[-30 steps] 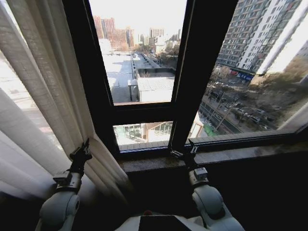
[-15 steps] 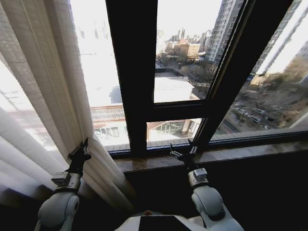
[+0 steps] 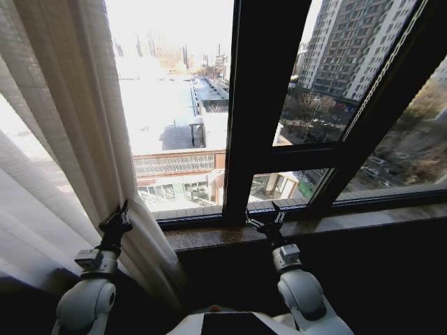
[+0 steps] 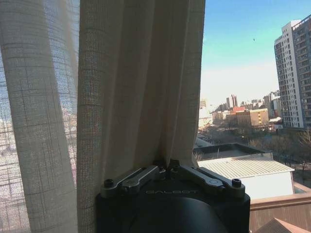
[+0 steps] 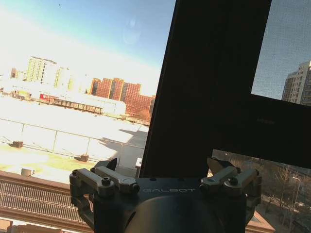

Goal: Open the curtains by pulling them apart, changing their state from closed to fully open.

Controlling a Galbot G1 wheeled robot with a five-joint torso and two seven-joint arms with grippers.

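One gathered curtain (image 3: 63,139) at the window; two robot hands, left (image 3: 117,225) and right (image 3: 267,225), raised before it.

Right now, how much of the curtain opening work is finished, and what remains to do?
Looks done: the middle and right of the window frame are uncovered, with the city in plain view. In hand: the left gripper is shut on the curtains, bunched at the left. The right gripper hangs open by the sill, holding nothing. Left: I cannot tell whether a right panel remains outside the view.

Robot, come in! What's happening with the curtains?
Left end effector shut on curtains, bunched at left. Right end effector open, empty, by the window frame. Nothing in the way.
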